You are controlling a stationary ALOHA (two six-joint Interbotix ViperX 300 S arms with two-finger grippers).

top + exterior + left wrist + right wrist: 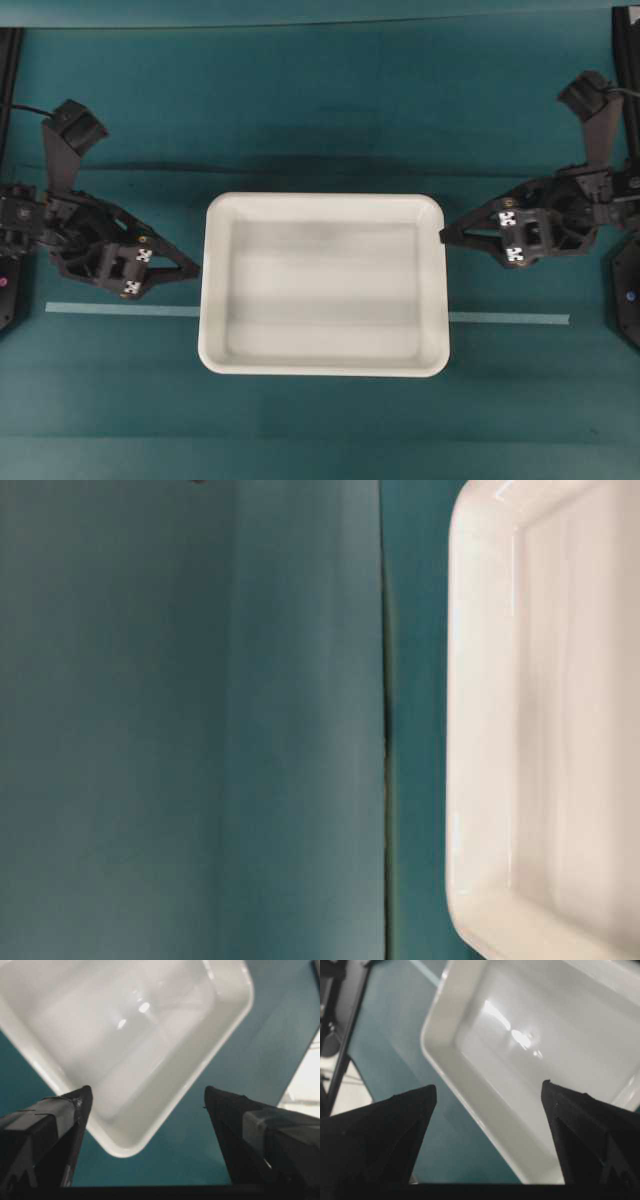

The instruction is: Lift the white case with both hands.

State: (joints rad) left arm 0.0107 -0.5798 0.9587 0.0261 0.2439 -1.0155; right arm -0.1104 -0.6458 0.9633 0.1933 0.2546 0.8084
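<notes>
The white case [325,284] lies flat on the teal bench [320,130], midway between the two arms, its long axis running straight from one arm to the other. That leaves each short end wall facing a hand. The left hand [190,270] sits just off the left short side, tips pointing at the rim near the lower half of that wall; the right hand [447,236] sits just off the right short side, nearer the upper half. Both look about equally close — neither touches the case.

Both hands are released, fingers spread wide and holding nothing. In the left wrist view the case's corner shows between the two dark fingers [55,1130]; in the right wrist view the near rim crosses the gap between the fingers [385,1125] at a slant.

The coming move likely turns on this: each hand has to travel inward along the long axis — toward the other — until its fingers straddle the rim of its own end wall.
</notes>
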